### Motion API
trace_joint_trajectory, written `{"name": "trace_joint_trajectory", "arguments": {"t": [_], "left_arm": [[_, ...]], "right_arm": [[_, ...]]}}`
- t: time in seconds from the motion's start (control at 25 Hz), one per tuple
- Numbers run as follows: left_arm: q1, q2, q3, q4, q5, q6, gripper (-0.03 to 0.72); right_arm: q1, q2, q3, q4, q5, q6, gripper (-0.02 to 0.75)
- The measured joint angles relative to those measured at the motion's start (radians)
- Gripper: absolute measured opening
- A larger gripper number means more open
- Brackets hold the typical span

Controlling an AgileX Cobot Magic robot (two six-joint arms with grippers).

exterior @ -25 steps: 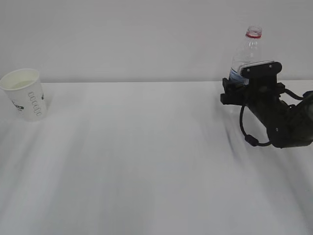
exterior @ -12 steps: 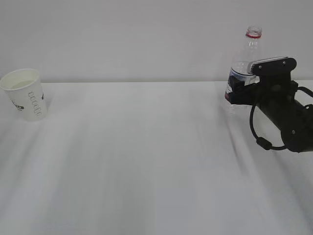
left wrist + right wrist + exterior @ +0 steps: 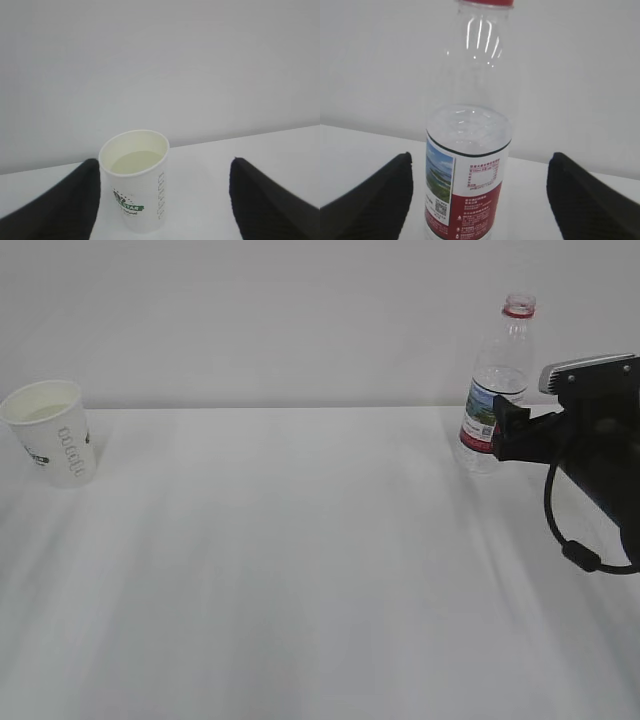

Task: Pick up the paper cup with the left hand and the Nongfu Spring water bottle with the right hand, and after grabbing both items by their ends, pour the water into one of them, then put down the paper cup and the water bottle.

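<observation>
Although the exterior view took in the whole white table (image 3: pixel 320 570), it cut the right hand (image 3: pixel 508 430) off at the frame's right edge, so only its black body, grey plate and looping cable showed, and the left hand did not appear there at all. Half a second before, that gripper had stood further left, its black bulk covering the lower label of the Nongfu Spring water bottle (image 3: pixel 496 390); now it had drawn back to the right, and the bottle stood upright and mostly uncovered near the table's far right edge, capless, with its red neck ring clear. The paper cup (image 3: pixel 52 432) stood well apart at the far left, unmoved.

From the left wrist view, the left hand (image 3: pixel 162 200) showed only as two dark fingertips (image 3: pixel 260 200), spread wide and gripping nothing; the cup stood upright between them, close to the left one, with pale water (image 3: pixel 136 162) inside.

From the right wrist view, the right hand's two fingertips (image 3: pixel 585 200) likewise stood wide apart and empty, the bottle upright between them, touching neither, its top cropped and its base cut off below.
</observation>
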Motion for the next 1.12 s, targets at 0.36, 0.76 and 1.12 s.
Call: {"name": "trace_joint_trajectory", "arguments": {"t": [0.36,0.76,1.12], "left_arm": [[0.000,-0.081,0.000,-0.024,0.030,-0.023,0.587],[0.000,-0.238,0.002,-0.046,0.129,-0.031,0.587],[0.000,-0.414,-0.088,-0.049,0.384,-0.033,0.587]], "right_arm": [[0.000,-0.176,0.049,0.000,0.124,0.002,0.629],[0.000,-0.422,0.052,0.000,0.317,-0.003,0.619],[0.000,-0.575,0.062,0.000,0.495,-0.012,0.608]]}}
